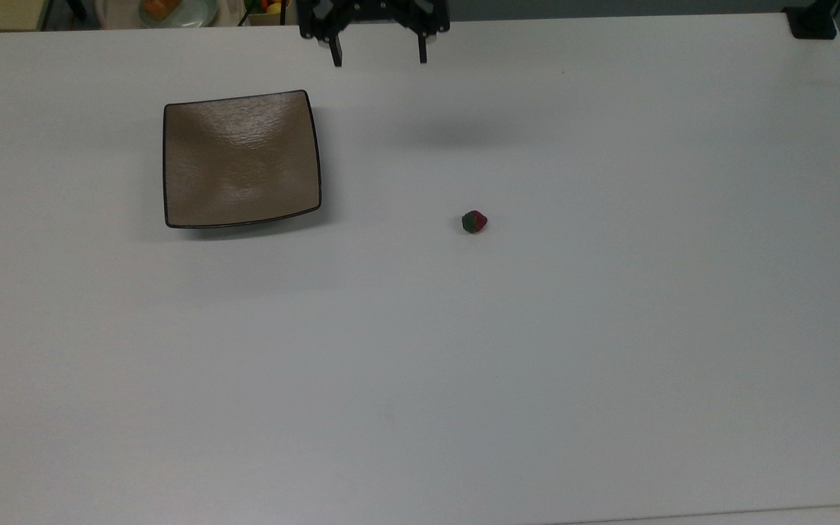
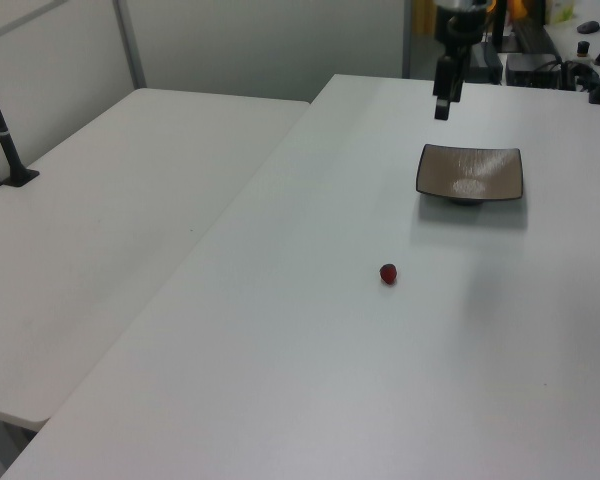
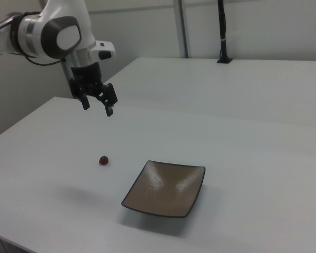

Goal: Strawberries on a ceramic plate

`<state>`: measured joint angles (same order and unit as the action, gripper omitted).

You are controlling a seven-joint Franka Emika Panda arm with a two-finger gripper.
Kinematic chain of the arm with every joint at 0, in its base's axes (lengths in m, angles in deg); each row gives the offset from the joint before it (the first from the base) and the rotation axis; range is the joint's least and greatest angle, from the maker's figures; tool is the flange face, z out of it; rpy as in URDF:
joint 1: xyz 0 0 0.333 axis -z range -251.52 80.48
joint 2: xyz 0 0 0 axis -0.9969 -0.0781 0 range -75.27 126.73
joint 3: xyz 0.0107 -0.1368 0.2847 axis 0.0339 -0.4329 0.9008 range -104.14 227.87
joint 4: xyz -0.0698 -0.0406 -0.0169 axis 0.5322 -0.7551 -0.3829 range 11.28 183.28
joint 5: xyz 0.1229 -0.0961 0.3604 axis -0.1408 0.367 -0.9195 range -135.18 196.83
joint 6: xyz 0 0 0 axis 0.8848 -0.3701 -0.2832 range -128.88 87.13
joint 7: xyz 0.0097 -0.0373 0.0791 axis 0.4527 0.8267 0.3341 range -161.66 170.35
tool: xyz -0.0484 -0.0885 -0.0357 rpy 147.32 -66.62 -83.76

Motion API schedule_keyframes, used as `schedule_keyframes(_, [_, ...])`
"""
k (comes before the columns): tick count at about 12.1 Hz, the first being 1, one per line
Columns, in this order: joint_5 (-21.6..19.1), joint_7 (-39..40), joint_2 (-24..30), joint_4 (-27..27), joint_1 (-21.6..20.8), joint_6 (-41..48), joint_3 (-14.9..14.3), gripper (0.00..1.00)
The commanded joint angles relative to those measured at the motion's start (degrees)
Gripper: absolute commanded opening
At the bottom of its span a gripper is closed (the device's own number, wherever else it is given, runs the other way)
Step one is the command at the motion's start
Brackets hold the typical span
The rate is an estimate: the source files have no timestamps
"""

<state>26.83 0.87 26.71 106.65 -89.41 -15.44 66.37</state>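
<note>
Closest in the right view sits the ceramic plate [image 3: 166,188], bare, on the white surface [image 3: 242,153]. The strawberry [image 3: 103,160] lies at its ten o'clock, well apart. Above hangs the pincer [image 3: 97,106], fingers spread, holding nothing. The top view catches the strawberry's [image 1: 474,222] green cap; the right view shows the white arm [image 3: 47,32].

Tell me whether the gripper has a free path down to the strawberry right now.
Probably yes: the gripper hangs open above the table, the strawberry lies alone, and the plate sits well aside.
</note>
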Motion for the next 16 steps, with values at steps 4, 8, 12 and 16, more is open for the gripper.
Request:
schedule_keyframes(4, [1.1,-0.2,-0.5,1.2,-0.6,-0.7,-0.7,1.0])
schedule_keyframes(8, [1.0,-0.7,-1.4,-0.6,-0.9,-0.4,-0.6,1.0])
schedule_keyframes(12, [1.0,-0.8,-4.1,-0.9,-2.6,-1.5,-0.5,1.0])
schedule_keyframes(16, [1.0,-0.8,-7.6,-0.7,-4.5,-7.1,-0.2,1.0])
